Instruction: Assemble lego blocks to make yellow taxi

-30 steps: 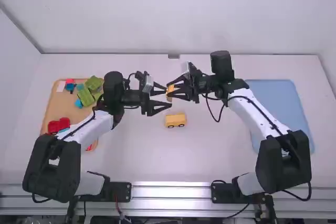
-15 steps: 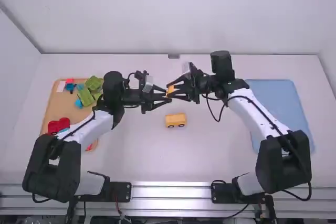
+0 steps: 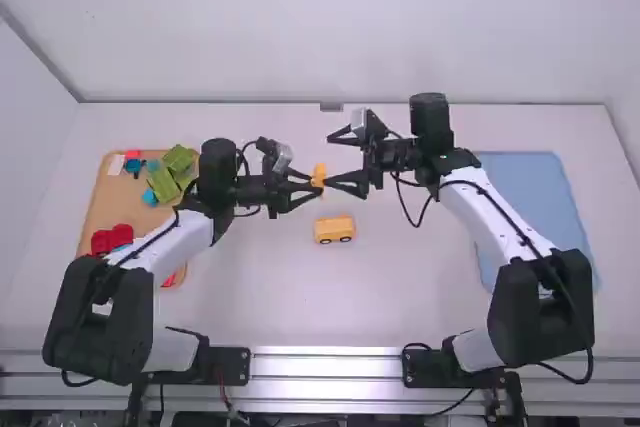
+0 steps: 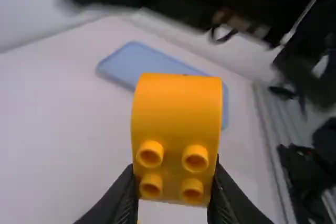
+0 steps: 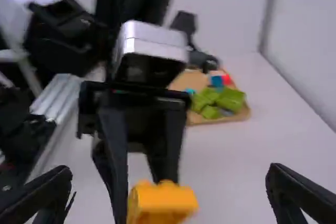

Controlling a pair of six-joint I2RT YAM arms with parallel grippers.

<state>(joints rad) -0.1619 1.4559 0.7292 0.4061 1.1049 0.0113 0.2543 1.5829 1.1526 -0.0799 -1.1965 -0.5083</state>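
The plastic block (image 4: 176, 108) I hold is bright orange-yellow and glossy, with a smooth, curved body and four round, hollow studs set two by two on one face. My left pincer (image 3: 314, 187) grips it by the sides at the studded end; the smooth part juts out past the fingertips. My right pincer (image 3: 331, 160) is spread wide, and in its wrist view the block sits between its fingers with a gap either side. The held block is raised, just beyond the yellow toy-car base with dark wheels (image 3: 334, 229). Well left of that base lies a tan tray (image 3: 103, 209); well right, a light blue tray (image 3: 530, 197).
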